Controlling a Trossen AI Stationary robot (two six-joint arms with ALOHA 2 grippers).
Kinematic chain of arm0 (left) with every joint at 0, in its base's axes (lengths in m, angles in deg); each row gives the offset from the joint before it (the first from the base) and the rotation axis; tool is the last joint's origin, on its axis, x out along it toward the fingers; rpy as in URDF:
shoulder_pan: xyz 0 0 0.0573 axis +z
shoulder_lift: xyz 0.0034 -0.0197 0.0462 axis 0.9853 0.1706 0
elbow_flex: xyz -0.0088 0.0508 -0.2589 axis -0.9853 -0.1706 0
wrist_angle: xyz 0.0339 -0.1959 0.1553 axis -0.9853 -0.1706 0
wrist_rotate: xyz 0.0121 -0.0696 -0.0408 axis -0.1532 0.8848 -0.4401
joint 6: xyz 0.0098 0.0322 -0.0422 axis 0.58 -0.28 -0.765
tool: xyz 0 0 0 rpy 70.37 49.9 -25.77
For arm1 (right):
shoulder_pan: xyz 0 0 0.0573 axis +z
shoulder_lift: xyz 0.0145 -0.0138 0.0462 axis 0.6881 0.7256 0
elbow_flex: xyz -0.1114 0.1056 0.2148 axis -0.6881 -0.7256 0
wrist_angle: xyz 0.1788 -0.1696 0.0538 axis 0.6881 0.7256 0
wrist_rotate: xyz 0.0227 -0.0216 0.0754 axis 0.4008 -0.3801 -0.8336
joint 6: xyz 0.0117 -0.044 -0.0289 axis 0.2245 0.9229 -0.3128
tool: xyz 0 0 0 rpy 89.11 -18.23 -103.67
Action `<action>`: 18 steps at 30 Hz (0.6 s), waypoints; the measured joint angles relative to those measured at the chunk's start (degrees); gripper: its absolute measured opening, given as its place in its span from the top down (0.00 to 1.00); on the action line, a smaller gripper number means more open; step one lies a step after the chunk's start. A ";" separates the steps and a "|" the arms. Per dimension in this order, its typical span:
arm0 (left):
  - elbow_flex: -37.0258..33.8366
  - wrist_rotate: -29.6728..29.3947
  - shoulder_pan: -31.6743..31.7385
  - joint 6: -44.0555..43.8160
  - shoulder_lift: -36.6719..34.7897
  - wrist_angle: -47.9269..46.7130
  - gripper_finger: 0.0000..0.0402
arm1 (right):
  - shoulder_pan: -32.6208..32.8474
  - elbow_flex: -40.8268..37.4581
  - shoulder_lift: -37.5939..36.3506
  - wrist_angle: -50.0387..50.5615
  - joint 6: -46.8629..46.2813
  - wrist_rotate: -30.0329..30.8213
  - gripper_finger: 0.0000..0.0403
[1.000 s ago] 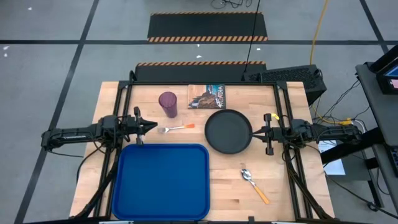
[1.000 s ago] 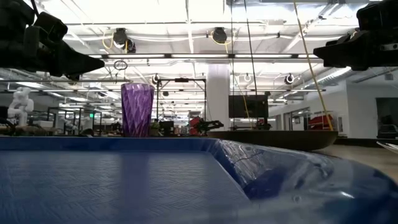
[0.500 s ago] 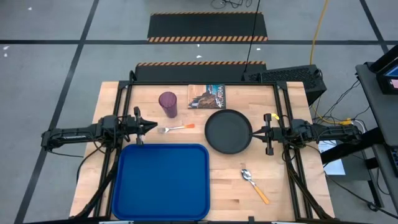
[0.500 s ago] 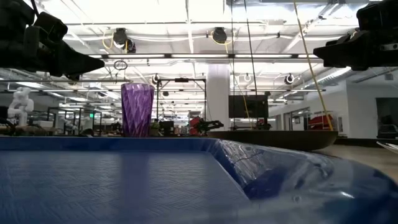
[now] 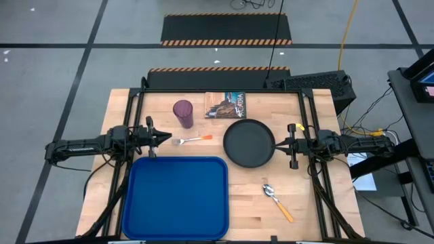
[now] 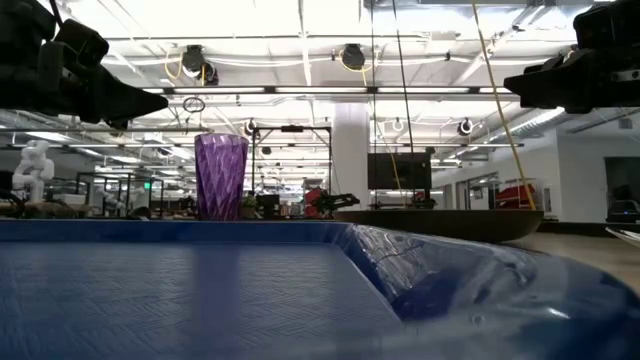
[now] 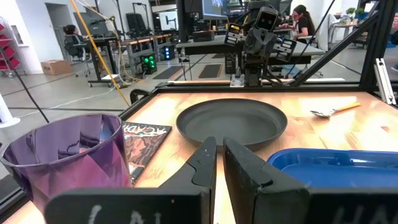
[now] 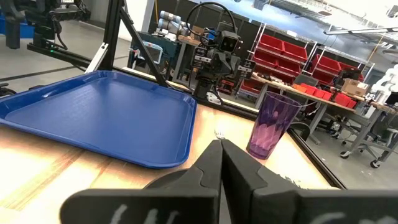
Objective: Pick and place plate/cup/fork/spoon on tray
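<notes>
Nothing sits on the tray point(image 5: 176, 196) yet; it lies at the desk's front edge, toward the left corner, bare. My left pincer point(image 5: 165, 137) hangs by the left edge just behind the tray's back rim, fingers pressed together and pinching nothing. My right pincer point(image 5: 279, 144) waits by the right edge, likewise closed and bare, its tips just beside the rim of the plate point(image 5: 249, 143), which rests mid-desk, right of centre.

The cup point(image 5: 183, 113) stands upright toward the back, left of centre, near a booklet point(image 5: 226, 104). The fork point(image 5: 192, 140) lies flat between cup and tray, tines pointing at my left fingers. The spoon point(image 5: 278, 201) lies near the front edge, right of the tray.

My worries: the cup is tall and narrow, so I judge that a sideways nudge while closing could tip it. The fork and spoon lie flush on the wood, and fingers coming down slightly off could skid them away. The plate's low rim gives me little to grip, so it may slip or tilt when lifted.

From the table-level camera the tray's rim hides the fork entirely, and only the plate's edge point(image 6: 440, 222) and part of the spoon show. My right wrist camera barely catches the fork's tines and part of the plate, and misses the spoon.
</notes>
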 joint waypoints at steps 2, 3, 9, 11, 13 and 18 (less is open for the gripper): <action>0.00 0.00 0.01 0.00 0.00 0.00 0.92 | 0.02 -0.02 0.00 0.00 0.00 0.00 1.00; 0.00 0.00 -0.01 -0.01 -0.02 0.00 0.92 | 0.01 0.00 0.00 0.01 0.00 0.01 1.00; 0.00 0.00 0.01 0.00 -0.02 0.00 0.92 | 0.02 -0.02 0.00 0.02 0.00 0.00 1.00; -0.01 0.00 0.01 -0.01 -0.01 0.00 0.92 | 0.02 -0.01 0.00 0.00 0.00 0.00 1.00; -0.01 0.00 0.00 0.00 -0.02 0.00 0.92 | 0.00 0.00 0.00 0.00 0.00 0.00 1.00; 0.01 0.01 -0.01 0.00 -0.02 0.00 0.92 | 0.02 0.00 0.00 0.00 -1.57 0.00 1.00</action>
